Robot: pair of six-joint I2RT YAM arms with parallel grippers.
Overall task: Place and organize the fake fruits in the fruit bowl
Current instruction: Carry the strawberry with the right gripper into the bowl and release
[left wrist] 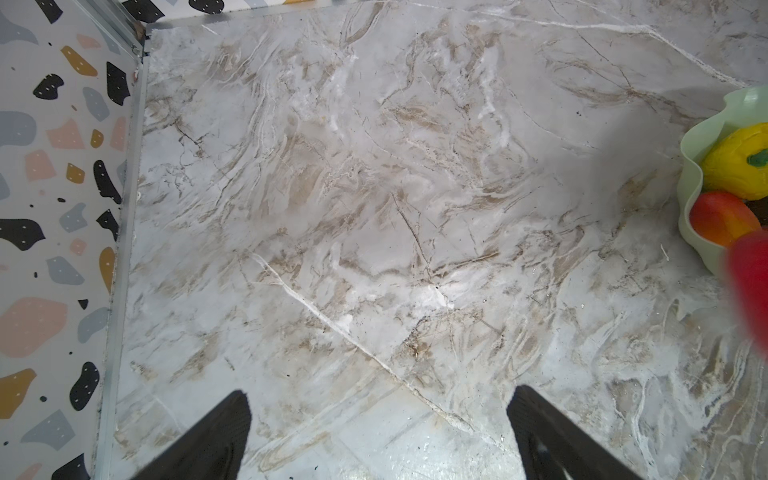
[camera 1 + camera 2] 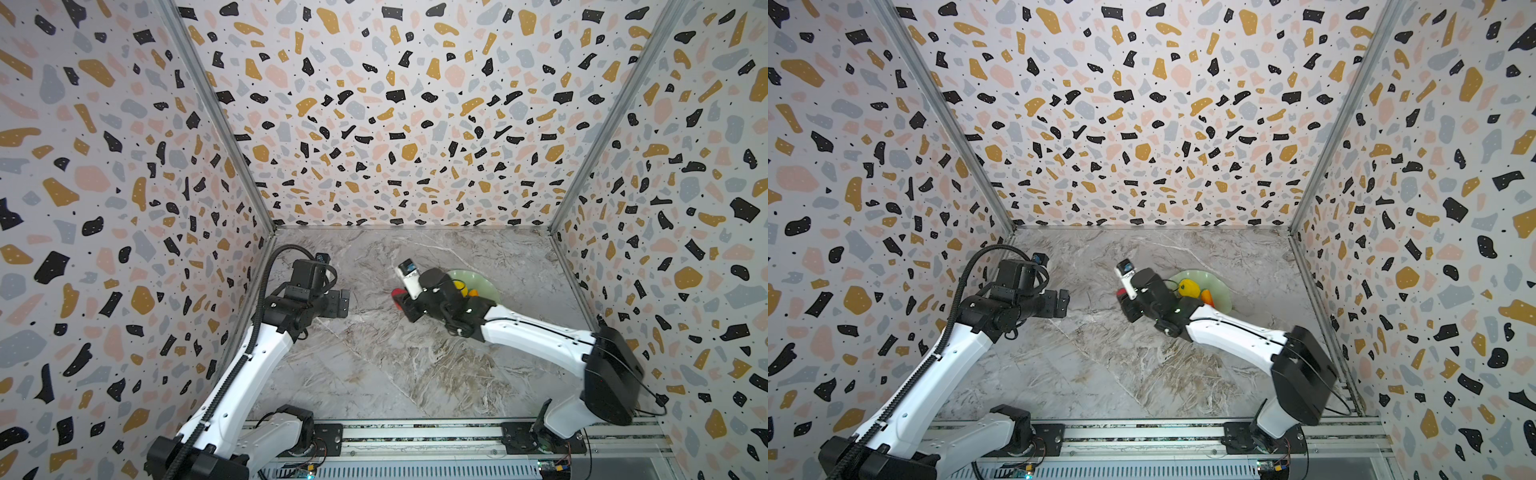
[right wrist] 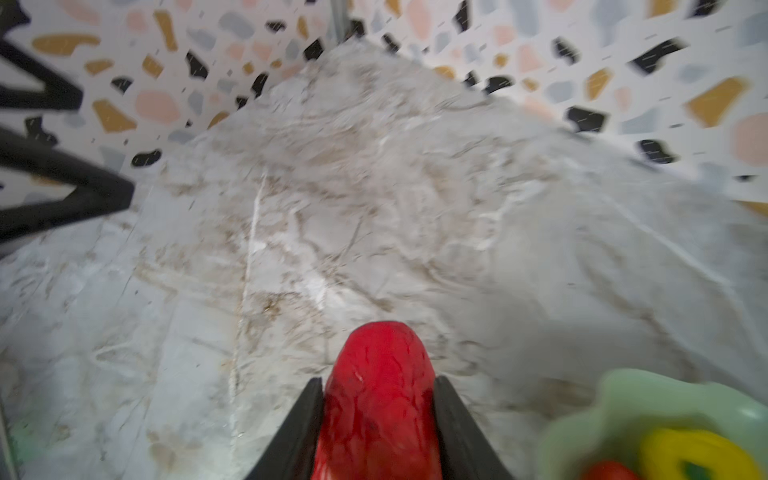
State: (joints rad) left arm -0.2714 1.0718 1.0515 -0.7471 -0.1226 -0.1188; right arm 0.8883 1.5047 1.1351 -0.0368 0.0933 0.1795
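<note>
surface: grey-brown marble-look tabletop (image 2: 374, 365) | room: terrazzo-print walls (image 2: 395, 124) on three sides, metal corner posts (image 2: 218, 112) | right gripper (image 3: 378, 379): clamped on red fruit (image 3: 380, 415), just beside fruit bowl (image 2: 1221, 286) | in bowl: yellow fruit (image 2: 1188, 287), red-yellow fruit (image 2: 1207, 296) | left gripper (image 1: 380, 392): fingers wide apart

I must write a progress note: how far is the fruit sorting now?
Done: a yellow fruit and a red-yellow fruit lie in the fruit bowl. In hand: the right gripper is shut on a red fruit, beside the bowl. The left gripper is open and empty. Left: set the red fruit in; other fruits I cannot see.
</note>
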